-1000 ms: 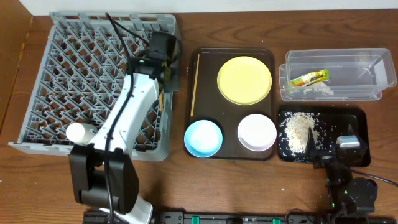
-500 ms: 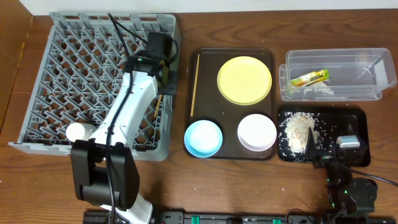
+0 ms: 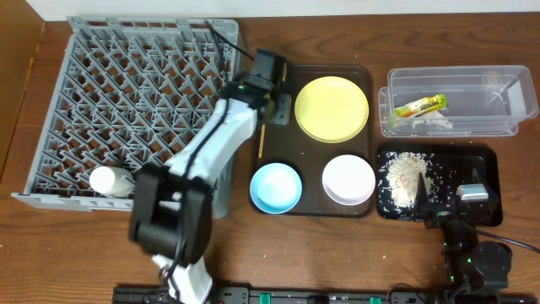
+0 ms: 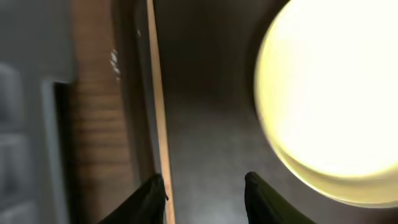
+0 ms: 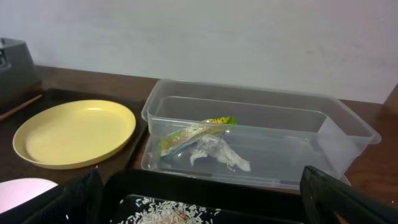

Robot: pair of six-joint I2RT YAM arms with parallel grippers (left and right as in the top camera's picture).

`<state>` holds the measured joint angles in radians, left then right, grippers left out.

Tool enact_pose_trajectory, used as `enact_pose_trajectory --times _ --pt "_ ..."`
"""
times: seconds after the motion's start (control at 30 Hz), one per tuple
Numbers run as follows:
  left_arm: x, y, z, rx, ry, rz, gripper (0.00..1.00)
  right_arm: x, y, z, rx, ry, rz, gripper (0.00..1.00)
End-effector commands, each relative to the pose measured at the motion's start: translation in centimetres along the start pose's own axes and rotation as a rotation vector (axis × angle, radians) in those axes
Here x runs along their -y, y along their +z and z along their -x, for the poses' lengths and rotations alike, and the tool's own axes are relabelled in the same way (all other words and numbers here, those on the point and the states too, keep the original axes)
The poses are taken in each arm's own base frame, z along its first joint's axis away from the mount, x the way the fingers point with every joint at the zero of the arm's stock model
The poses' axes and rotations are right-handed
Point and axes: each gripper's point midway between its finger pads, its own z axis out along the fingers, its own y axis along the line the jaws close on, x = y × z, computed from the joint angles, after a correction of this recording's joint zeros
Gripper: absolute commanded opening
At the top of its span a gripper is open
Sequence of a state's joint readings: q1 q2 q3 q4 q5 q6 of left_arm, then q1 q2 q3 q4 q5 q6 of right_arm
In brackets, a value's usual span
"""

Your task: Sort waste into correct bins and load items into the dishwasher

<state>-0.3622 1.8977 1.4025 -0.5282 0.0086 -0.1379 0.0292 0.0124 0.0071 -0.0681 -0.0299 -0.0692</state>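
My left gripper [image 3: 272, 110] hangs open over the left edge of the brown tray, nothing between its fingers [image 4: 152, 199]. A wooden chopstick [image 4: 157, 99] lies along that edge [image 3: 262, 139], just inside the left fingertip. The yellow plate [image 3: 332, 108] sits to the right [image 4: 329, 93]. The light-blue bowl [image 3: 276, 187] and white bowl [image 3: 348, 179] rest on the tray's front. The grey dish rack [image 3: 101, 93] stands at the left. Wrapper [image 5: 193, 132] and tissue [image 5: 217, 152] lie in the clear tub [image 3: 498, 84]. Crumbs [image 3: 407, 177] cover the black tray [image 3: 485, 160], under my open right gripper [image 3: 447, 198].
The brown serving tray [image 3: 314, 207] sits between the rack and the bins. A white cup [image 3: 110, 180] lies near the middle of the rack's front edge. My left arm stretches across the rack's right side. A wall rises behind the tub in the right wrist view.
My left gripper opened over the rack's right side, then swung right to the brown tray's left edge. The right arm has stayed still.
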Motion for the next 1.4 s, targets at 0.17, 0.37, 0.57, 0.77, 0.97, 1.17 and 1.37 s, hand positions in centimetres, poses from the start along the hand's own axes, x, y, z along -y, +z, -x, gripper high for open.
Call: enact_pose_trajectory --times 0.17,0.37,0.57,0.77,0.97,1.17,1.37 --pt "-3.0 5.2 -2.4 -0.076 -0.014 0.156 0.42 0.2 0.0 -0.1 -0.002 0.013 -0.005 0.99" --pt "-1.9 6.8 -4.2 -0.144 -0.012 0.094 0.37 0.2 0.0 -0.1 -0.002 0.013 -0.005 0.99" --pt "-1.6 7.1 -5.3 -0.186 -0.012 0.071 0.21 0.2 0.0 -0.1 -0.001 0.013 -0.005 0.99" --pt "-1.0 5.8 -5.1 -0.193 -0.016 0.039 0.08 0.2 0.0 -0.1 -0.001 0.013 -0.005 0.99" --pt "-0.9 0.1 -1.9 -0.084 -0.037 0.018 0.08 0.2 0.0 -0.1 -0.001 0.013 -0.005 0.99" --pt "-4.9 -6.2 -0.4 0.004 -0.037 0.148 0.08 0.2 0.0 -0.1 -0.001 0.013 -0.005 0.99" --pt "-11.2 -6.6 -2.2 -0.073 -0.018 0.344 0.08 0.2 0.0 -0.1 -0.001 0.013 -0.005 0.99"
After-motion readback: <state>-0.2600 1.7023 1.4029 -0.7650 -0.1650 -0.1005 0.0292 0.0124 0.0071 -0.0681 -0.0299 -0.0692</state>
